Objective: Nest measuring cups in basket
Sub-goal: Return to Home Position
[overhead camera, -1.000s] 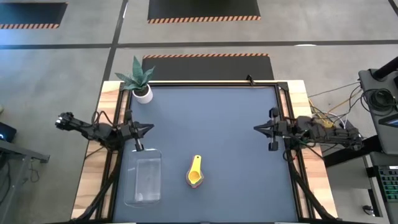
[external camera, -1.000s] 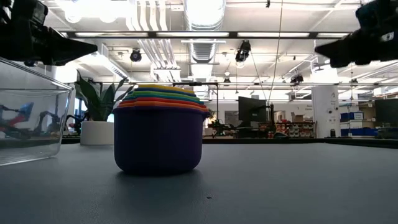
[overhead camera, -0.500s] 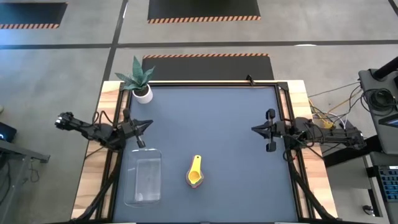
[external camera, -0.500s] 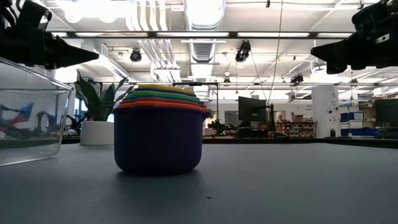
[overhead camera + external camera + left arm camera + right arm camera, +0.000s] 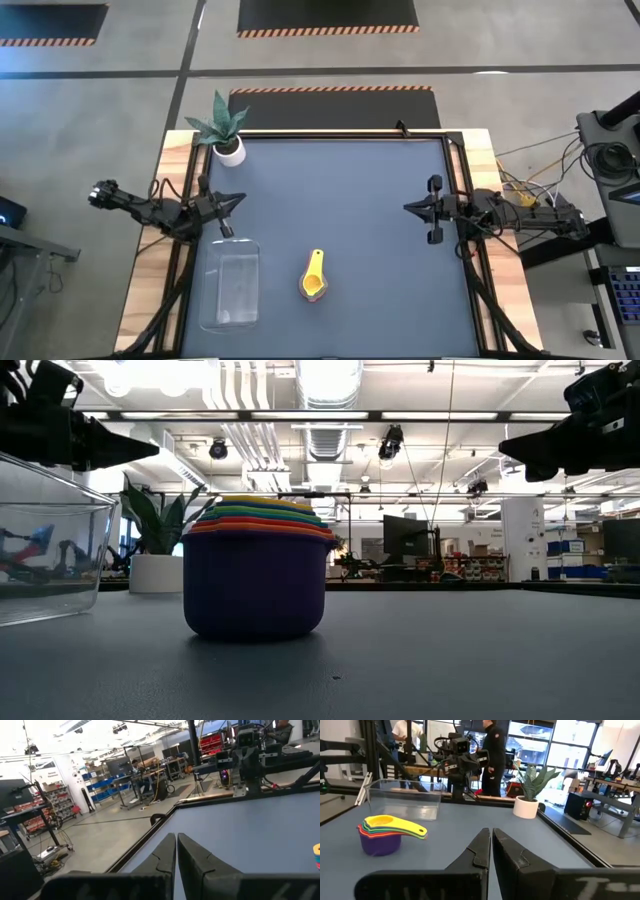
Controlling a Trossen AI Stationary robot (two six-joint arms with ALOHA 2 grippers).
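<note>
The measuring cups [image 5: 313, 281] stand nested in one stack on the table mat near its front middle, yellow on top and purple [image 5: 254, 585] at the bottom, handles pointing toward the far edge; they also show in the right wrist view [image 5: 382, 836]. The clear basket [image 5: 230, 290] rests on its base at the front left, apart from the stack. My left gripper [image 5: 240, 203] hovers shut at the table's left edge, just beyond the basket. My right gripper [image 5: 408, 208] hovers shut at the right edge. Neither touches anything.
A small white pot with a spiky green plant [image 5: 227, 130] stands at the table's far left corner. A black frame rail [image 5: 340, 134] borders the mat. People stand in the room beyond the table.
My left gripper has turned a little toward the table's far edge at the wrist. My right gripper has sunk slightly. The cups and the basket have kept still.
</note>
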